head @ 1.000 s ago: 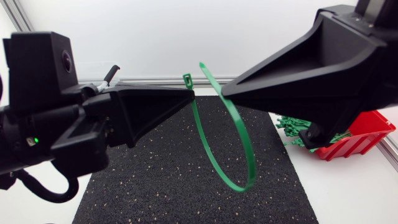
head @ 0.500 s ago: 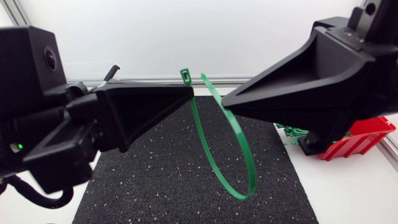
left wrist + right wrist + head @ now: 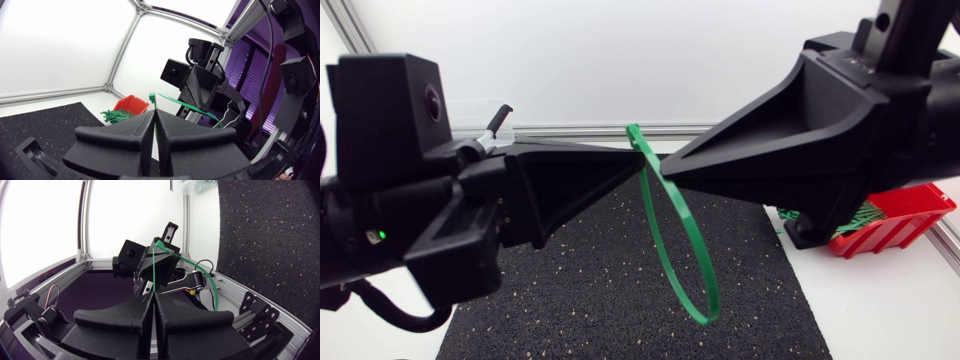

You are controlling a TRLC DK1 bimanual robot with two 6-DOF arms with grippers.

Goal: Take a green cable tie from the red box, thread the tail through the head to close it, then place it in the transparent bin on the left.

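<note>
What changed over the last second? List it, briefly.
The right gripper and left gripper closed the gap between their tips, bringing the tail of the cable tie up to its head; its loop narrowed. Whether it is threaded cannot be told. Both stay shut on it; the red box has not moved.

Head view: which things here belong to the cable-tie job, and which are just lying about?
Belong to the job:
green cable tie, looped in the air
left gripper and right gripper, both shut on it
red box with spare ties
transparent bin, faint behind the left arm

Just lying about:
black mat
white table
</note>
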